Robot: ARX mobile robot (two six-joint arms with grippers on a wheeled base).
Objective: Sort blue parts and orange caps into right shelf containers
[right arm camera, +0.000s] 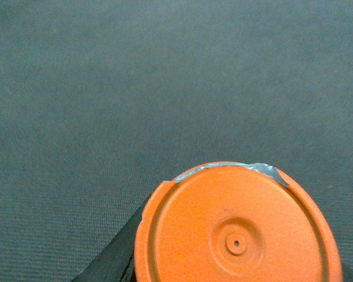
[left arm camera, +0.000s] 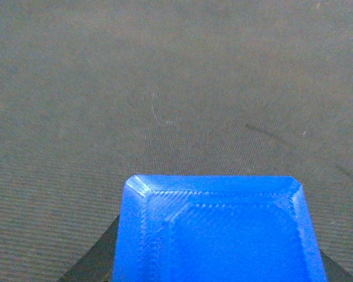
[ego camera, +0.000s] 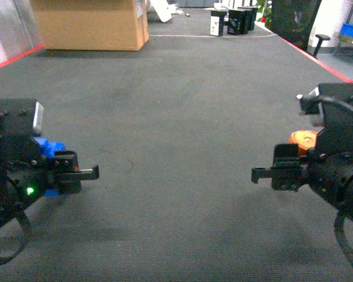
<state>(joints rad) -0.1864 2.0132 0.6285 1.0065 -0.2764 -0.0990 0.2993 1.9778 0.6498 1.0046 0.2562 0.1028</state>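
Both sets of jaws appeared loaded: the left gripper (ego camera: 76,170) carried a blue part (ego camera: 48,148), whose flat bevelled face filled the bottom of the left wrist view, and the right gripper (ego camera: 270,173) carried an orange cap (ego camera: 303,140), whose round ridged face filled the bottom of the right wrist view. How tightly the fingers clamped could not be read, since each item hid them. Judging by this, pick-up was done and delivery remained, for no shelf crate stood within reach; only some blue bins (ego camera: 352,29) showed at the far right edge, too small to identify. Both arms hung low and well apart over the dark grey carpet (ego camera: 182,117), which lay open ahead. A cardboard box (ego camera: 91,23) stood far left, dark containers (ego camera: 238,20) farther back, and red floor lines (ego camera: 317,59) bounded both sides.
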